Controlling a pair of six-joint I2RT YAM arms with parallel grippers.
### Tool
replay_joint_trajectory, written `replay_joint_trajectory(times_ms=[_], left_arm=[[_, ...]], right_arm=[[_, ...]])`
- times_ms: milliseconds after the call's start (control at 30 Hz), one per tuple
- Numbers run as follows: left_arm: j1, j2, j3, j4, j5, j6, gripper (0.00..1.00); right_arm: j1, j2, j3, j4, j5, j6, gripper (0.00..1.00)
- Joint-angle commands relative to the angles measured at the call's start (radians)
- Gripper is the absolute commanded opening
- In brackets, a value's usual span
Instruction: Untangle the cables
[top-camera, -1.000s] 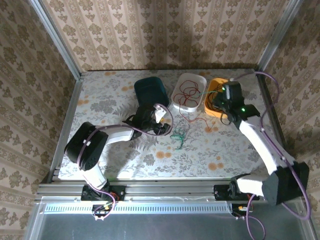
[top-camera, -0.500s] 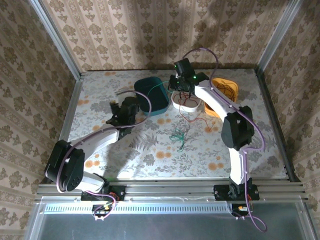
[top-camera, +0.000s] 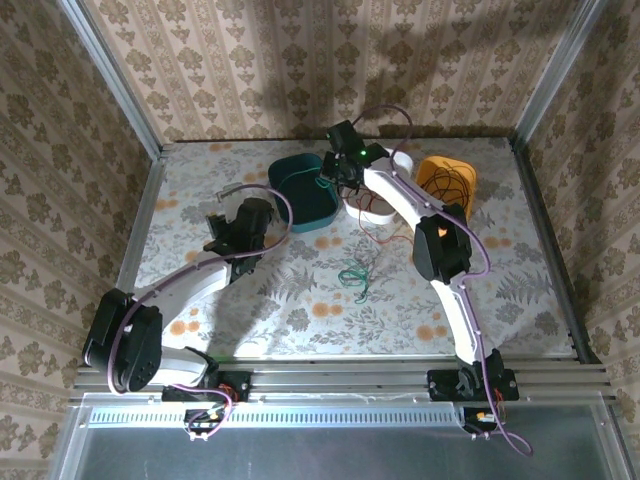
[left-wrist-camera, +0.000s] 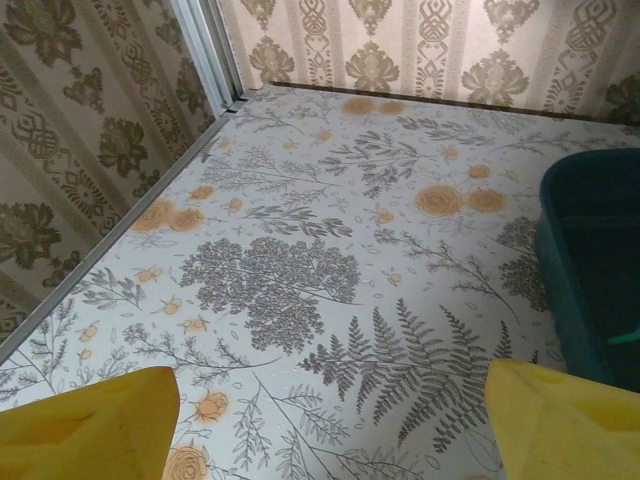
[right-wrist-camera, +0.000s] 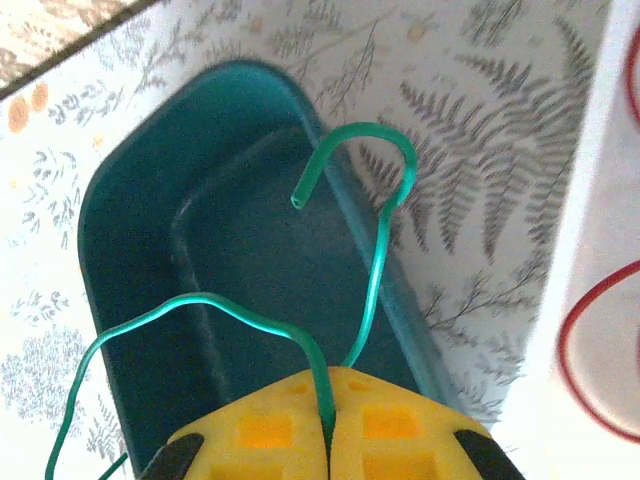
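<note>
1. The green cable (right-wrist-camera: 376, 265) sat pinched in your right gripper (right-wrist-camera: 327, 425). The two yellow fingers were pressed together on it, with no gap showing between them.
2. From that grip the cable rose in two strands. One curled up into a hook with its cut end free in the air, and the other arched out to the left and dropped away past the bottom edge of the right wrist view.
3. Both strands hung over the teal bin (right-wrist-camera: 250, 280), which lay directly beneath the gripper. I could not tell whether the cable touched the bin's rim.
4. Just right of the teal bin stood the white tray (right-wrist-camera: 590, 250), with a red cable (right-wrist-camera: 568, 330) curled inside it.
5. A loose green tangle (top-camera: 355, 275) lay on the table (left-wrist-camera: 300, 250) nearer the arm bases, well apart from the bins.
6. The orange bin (top-camera: 447, 178) stood to the right of the white tray and held thin wires, possibly dark red.
7. Your left gripper (left-wrist-camera: 325, 400) was spread wide, its yellow fingers (left-wrist-camera: 90, 425) at the two bottom corners of the left wrist view. Only bare patterned table lay between them, with the teal bin's wall off to the right.
</note>
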Motion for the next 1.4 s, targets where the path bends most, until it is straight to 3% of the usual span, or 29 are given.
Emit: replay_joint_trajectory(times_ms=[0,333,467,567,667,800,867,1133,1267,1367], left_arm=[[-0.011,0.021,0.035,-0.018,0.026,0.003,0.81],[-0.013,0.026,0.042,-0.013,0.031,0.025,0.81],[-0.003,-0.005,0.029,0.045,0.065,0.098,0.81],[0.052,-0.055,0.030,0.065,0.203,0.089,0.81],[0.139,-0.096,0.020,0.170,0.492,0.084,0.81],[0.228,-0.074,0.059,0.291,0.962,0.061,0.80],[0.225,-0.048,0.104,0.275,1.085,0.093,0.80],[0.167,0.018,0.141,0.248,1.187,0.158,0.77],[0.115,0.049,0.148,0.246,1.208,0.170,0.64],[0.082,0.068,0.149,0.238,1.186,0.175,0.63]], right_arm=[[0.016,0.021,0.021,-0.027,-0.055,0.065,0.00],[-0.007,-0.047,-0.126,0.117,-0.167,0.140,0.00],[-0.035,-0.121,-0.223,0.237,-0.249,0.098,0.00],[-0.046,-0.200,-0.283,0.241,-0.295,-0.012,0.00],[-0.052,-0.293,-0.378,0.249,-0.348,-0.107,0.00],[-0.059,-0.405,-0.519,0.298,-0.464,-0.173,0.00],[-0.062,-0.446,-0.574,0.323,-0.512,-0.194,0.00],[-0.075,-0.541,-0.702,0.387,-0.574,-0.210,0.00],[-0.083,-0.566,-0.726,0.409,-0.585,-0.203,0.00],[-0.091,-0.581,-0.733,0.421,-0.589,-0.192,0.00]])
